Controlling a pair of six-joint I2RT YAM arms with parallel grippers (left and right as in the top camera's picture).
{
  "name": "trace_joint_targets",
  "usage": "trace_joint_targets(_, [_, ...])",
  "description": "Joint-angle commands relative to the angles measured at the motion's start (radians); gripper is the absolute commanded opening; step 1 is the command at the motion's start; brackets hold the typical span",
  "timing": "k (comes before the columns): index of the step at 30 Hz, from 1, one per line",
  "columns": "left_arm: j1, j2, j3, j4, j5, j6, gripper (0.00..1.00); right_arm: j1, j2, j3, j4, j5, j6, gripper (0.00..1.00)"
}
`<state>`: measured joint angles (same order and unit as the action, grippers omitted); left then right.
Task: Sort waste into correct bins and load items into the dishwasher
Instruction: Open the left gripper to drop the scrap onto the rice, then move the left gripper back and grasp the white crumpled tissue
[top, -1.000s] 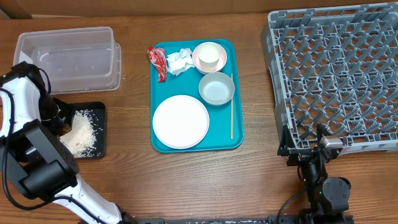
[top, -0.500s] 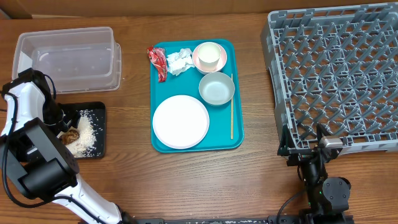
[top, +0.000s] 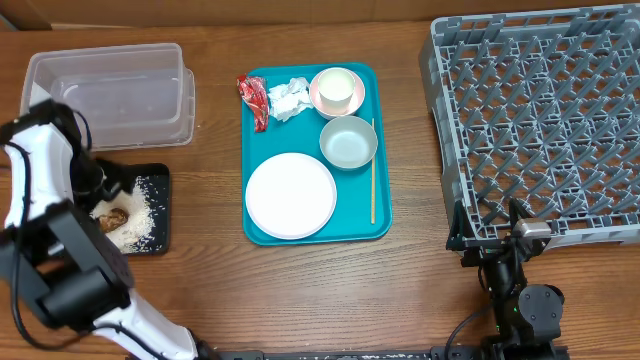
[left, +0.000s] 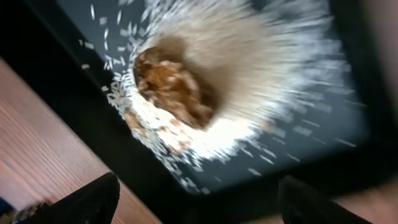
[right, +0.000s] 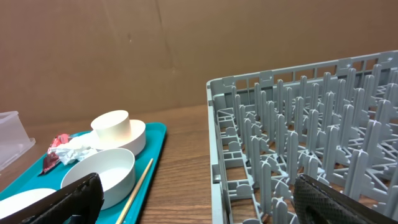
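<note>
The small brown food lump (top: 113, 217) lies on white rice crumbs (top: 135, 215) in the black tray (top: 158, 175); the left wrist view shows the lump (left: 174, 87), the rice (left: 261, 68) and the tray (left: 323, 143) close up. My left gripper (top: 98, 188) (left: 199, 208) is open and empty just above the tray's edge. The red wrapper (top: 252, 100), napkin (top: 290, 98), white cup (top: 337, 90) in the pink bowl (top: 318, 98), grey-blue bowl (top: 348, 141), plate (top: 290, 195) and stick (top: 373, 185) sit on the teal tray. My right gripper (top: 515, 235) (right: 199, 205) is open beside the grey dish rack (top: 540, 120).
The clear tub (top: 110, 95) stands behind the black tray. The teal tray (top: 255, 235) is mid-table. The right wrist view shows the rack's near corner (right: 298, 143), the stick (right: 138, 183) and the grey-blue bowl (right: 102, 174). Bare wood lies between tray and rack.
The brown lump has come to rest on the rice in the black tray. My left gripper has stayed over the left part of the tray. The right arm has not moved.
</note>
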<state>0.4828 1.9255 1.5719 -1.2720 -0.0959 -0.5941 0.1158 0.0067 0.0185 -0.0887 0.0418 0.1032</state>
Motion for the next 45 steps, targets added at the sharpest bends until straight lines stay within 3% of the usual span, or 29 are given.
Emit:
trace_joint_targets(1, [-0.048, -0.165, 0.077, -0.004, 0.037, 0.024, 0.84, 0.003, -0.003, -0.010, 0.008, 0.009, -0.006, 1.00])
trace_joint_targets(8, [-0.228, -0.376, 0.093, 0.149, 0.233, 0.112, 0.84, 0.003, -0.003, -0.010, 0.008, 0.008, -0.006, 1.00])
trace_joint_targets(10, [-0.311, -0.399, 0.093, 0.218, 0.256, 0.109, 0.93, 0.003, -0.003, -0.010, 0.008, 0.008, -0.006, 1.00])
trace_joint_targets(12, [-0.389, -0.396, 0.093, 0.279, 0.251, 0.108, 1.00, 0.003, -0.003, -0.010, 0.008, 0.008, -0.006, 1.00])
trace_joint_targets(20, [-0.637, -0.219, 0.093, 0.438, 0.195, 0.108, 1.00, 0.003, -0.003, -0.010, 0.008, 0.008, -0.006, 1.00])
trace_joint_targets(24, [-0.693, -0.095, 0.093, 0.455, 0.114, 0.108, 0.98, 0.003, -0.003, -0.010, 0.008, 0.008, -0.006, 1.00])
trace_joint_targets(30, [-0.737, 0.071, 0.093, 0.523, 0.130, 0.093, 0.97, 0.003, -0.003, -0.010, 0.008, 0.008, -0.006, 1.00])
trace_joint_targets(45, [-0.745, 0.248, 0.093, 0.668, 0.062, 0.071, 0.92, 0.003, -0.003, -0.010, 0.008, 0.008, -0.006, 1.00])
